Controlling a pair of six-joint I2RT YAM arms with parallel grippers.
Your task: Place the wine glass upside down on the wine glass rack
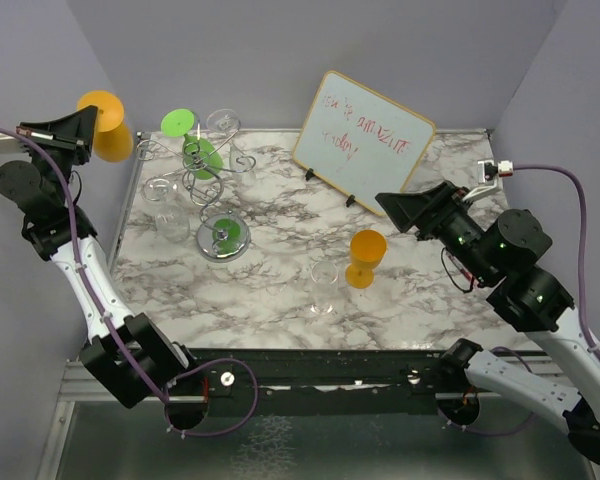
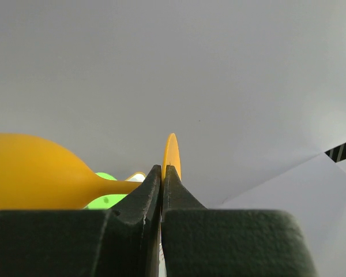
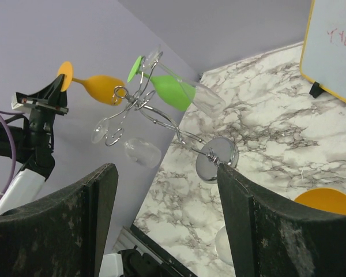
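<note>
My left gripper [image 1: 80,128] is shut on the thin foot disc [image 2: 172,154] of an orange wine glass [image 1: 107,122], held in the air left of the wine glass rack [image 1: 212,190]. In the right wrist view the wine glass [image 3: 101,88] lies roughly sideways, its bowl close to the rack's curled arms [image 3: 139,101]. On the rack hang a green glass [image 1: 198,152] and clear glasses [image 1: 163,195]. My right gripper [image 1: 388,204] stands open over the table's right side, with nothing between its fingers [image 3: 98,219].
A second orange glass [image 1: 365,257] and a clear glass [image 1: 323,285] stand upright on the marble table [image 1: 280,300]. A whiteboard [image 1: 365,130] leans at the back right. Purple walls close in the left, back and right.
</note>
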